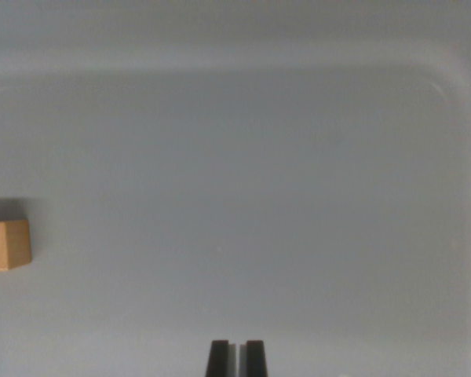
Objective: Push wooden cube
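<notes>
Sitting at the wrist view's far left edge, partly cropped, the wooden cube (6,245) is well apart from the gripper (236,357). Jaws nearly closed, nothing held. A sideways approach risks the cube being lost from view or clipped off-centre and spun on the tray (298,157).

There is a single view, from the wrist camera, looking down and forward over the claw (235,357), whose dark tips enter at the bottom edge. It faces a pale grey tray (455,86) with a raised, rounded rim, which spans almost the whole picture. The wooden cube (6,245) is cut by the wrist view's left edge.
</notes>
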